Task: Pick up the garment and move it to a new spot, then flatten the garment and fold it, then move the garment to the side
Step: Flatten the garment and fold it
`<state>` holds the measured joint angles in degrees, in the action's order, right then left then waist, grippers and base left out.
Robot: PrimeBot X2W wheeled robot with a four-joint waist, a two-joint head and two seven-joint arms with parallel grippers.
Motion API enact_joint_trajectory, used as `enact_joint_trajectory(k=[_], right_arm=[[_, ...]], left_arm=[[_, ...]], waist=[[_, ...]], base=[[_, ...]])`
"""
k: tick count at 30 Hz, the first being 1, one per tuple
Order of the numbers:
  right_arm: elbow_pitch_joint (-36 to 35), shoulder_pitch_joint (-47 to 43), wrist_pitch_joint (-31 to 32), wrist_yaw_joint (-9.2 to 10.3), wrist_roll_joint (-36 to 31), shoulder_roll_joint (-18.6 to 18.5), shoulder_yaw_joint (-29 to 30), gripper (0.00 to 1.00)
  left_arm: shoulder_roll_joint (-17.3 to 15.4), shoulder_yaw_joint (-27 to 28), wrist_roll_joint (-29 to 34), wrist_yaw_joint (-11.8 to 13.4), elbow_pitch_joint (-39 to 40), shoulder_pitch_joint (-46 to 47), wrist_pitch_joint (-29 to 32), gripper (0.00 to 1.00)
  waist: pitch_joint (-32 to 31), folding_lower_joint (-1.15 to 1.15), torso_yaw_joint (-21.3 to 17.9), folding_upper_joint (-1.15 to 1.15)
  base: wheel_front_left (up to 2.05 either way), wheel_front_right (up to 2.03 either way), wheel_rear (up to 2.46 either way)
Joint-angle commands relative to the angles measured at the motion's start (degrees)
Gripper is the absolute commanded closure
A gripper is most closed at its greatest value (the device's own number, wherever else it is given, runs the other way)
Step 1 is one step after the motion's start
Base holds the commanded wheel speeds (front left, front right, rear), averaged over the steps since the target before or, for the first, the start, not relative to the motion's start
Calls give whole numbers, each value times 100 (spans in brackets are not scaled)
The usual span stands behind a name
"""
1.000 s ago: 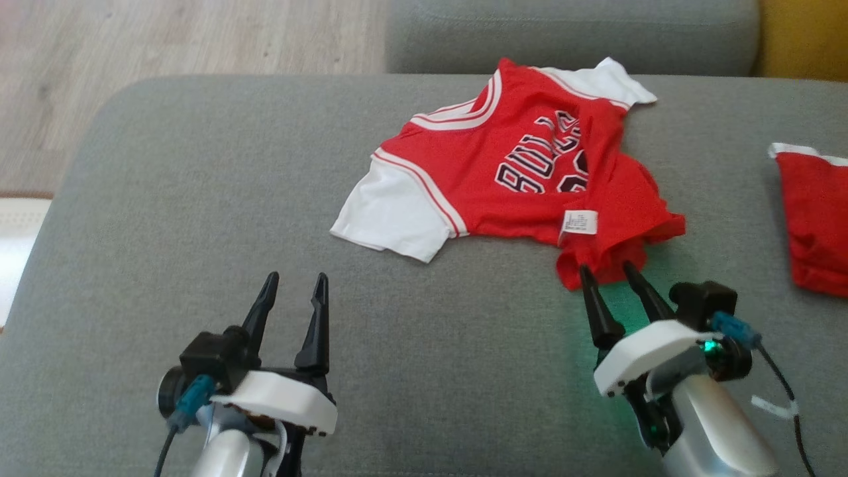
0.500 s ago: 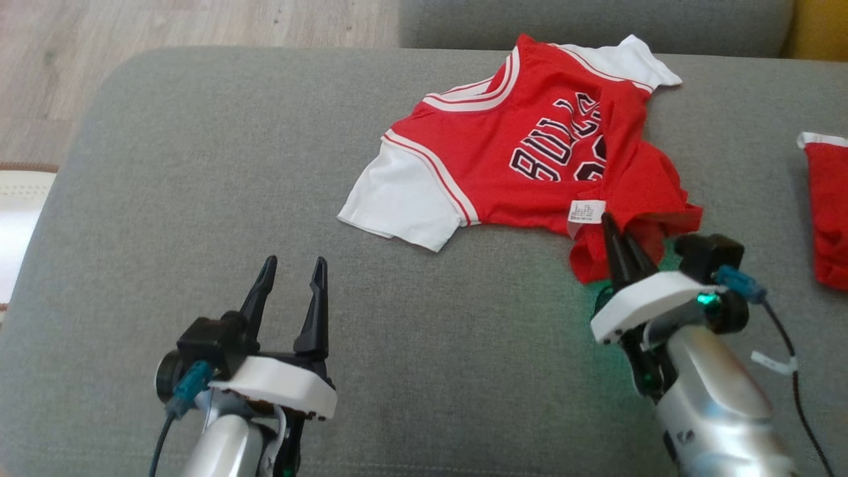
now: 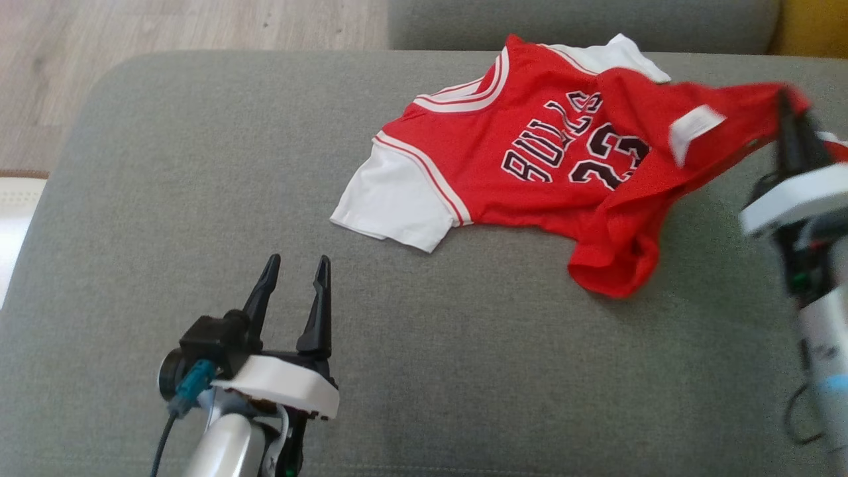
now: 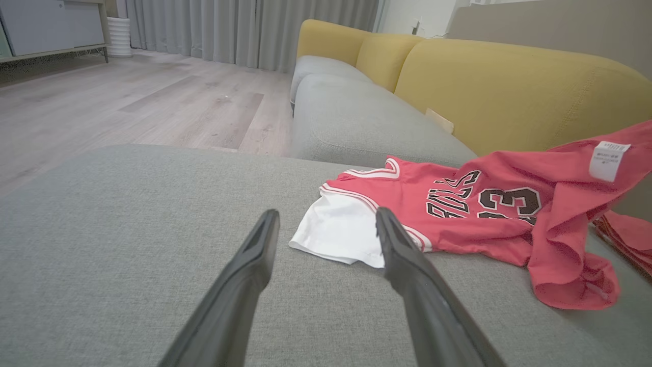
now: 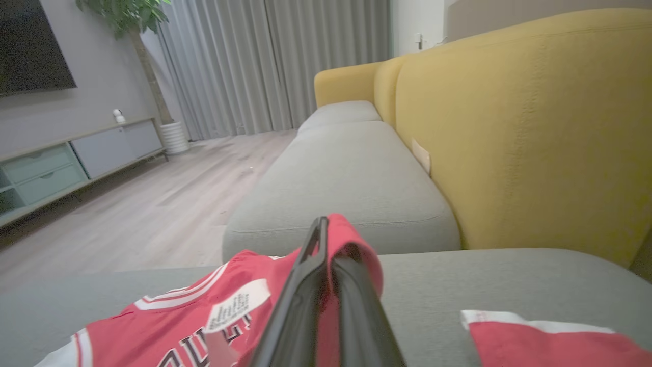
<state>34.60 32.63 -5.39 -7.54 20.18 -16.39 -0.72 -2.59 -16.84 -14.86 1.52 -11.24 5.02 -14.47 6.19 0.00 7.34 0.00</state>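
The jersey [image 3: 530,165] – red, white sleeves, "BULLS 23" in black – lies chest-up on the grey cushion [image 3: 199,199], toward its far right part. Its neck points to the far edge. One white sleeve [image 3: 391,209] lies flat on the side nearer the left tool. The hem [image 3: 742,112] on the right side is raised off the cushion and stretched toward the right, with a white label [image 3: 692,126] showing on the lifted flap; below it, loose red fabric sags into a crumpled fold on the cushion.

The right tool [image 3: 787,109] is clenched on that raised hem – in the right wrist view the fabric wraps over the tips of the closed fingers [image 5: 305,285].

The left tool [image 3: 297,265] is released, fingers spread, over bare cushion near the front left, well apart from the jersey; the sleeve lies just beyond its tips in the left wrist view.

A second red cloth [image 5: 550,341] with a white edge lies on the cushion to the right. A yellow backrest [image 5: 509,127] rises behind, and wood floor [image 3: 165,26] lies past the far left.
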Motion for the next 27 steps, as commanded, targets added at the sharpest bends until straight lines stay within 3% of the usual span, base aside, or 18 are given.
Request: enact_joint_trajectory(k=[1, 11, 17, 18, 27], right_arm=[[-184, 240, 86, 5, 27, -126, -39, 100], [532, 1009, 723, 5, -447, -1257, 187, 100], [1356, 1592, 646, 5, -969, -1607, 483, 100], [1480, 1681, 586, 5, -1092, -1623, 564, 0], [2161, 2010, 415, 5, -1561, -1153, 564, 0]], left_arm=[[-29, 139, -28, 12, 208, 278, -52, 0], [-29, 89, -67, -5, 193, 413, -52, 0], [-29, 73, -74, -10, 196, 472, -52, 0], [-29, 76, -74, -7, 199, 477, -52, 0], [-29, 153, -48, 20, 188, 482, -52, 0]], waist=[[36, 0, 42, 0], [265, 0, 365, 0], [365, 0, 483, 0], [377, 0, 484, 0], [317, 0, 289, 0]], base=[[0, 0, 0], [0, 0, 0], [0, 0, 0], [0, 0, 0], [0, 0, 0]])
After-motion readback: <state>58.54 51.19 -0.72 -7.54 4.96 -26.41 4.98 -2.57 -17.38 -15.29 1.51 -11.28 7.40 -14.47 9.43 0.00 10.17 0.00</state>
